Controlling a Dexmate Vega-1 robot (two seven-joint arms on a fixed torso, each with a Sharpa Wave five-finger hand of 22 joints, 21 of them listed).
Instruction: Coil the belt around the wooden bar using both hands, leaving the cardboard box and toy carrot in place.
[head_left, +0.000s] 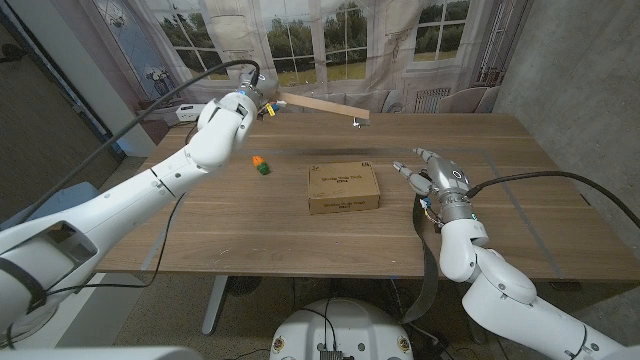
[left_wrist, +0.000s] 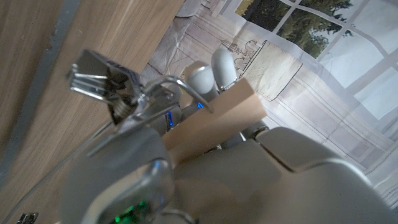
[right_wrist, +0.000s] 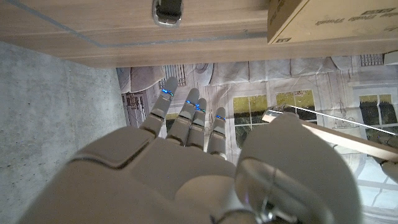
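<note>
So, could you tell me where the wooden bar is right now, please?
In the head view the wooden bar is raised above the table's far edge, gripped at one end by the left robot hand and reaching right, beyond the cardboard box.

The pale wooden bar (head_left: 322, 103) hangs level above the table's far side, the belt (head_left: 428, 262) apparently draped off the near edge.

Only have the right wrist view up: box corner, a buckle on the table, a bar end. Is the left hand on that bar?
Observer: Yes. The left hand grips the wooden bar by one end, raised over the far side of the table.
Operator: Carrot?
Observer: The toy carrot lies on the table left of the cardboard box, apart from it.
Operator: Rest of the belt?
Observer: A dark strap, likely the belt, hangs off the table's near edge on the robot's right side.
</note>
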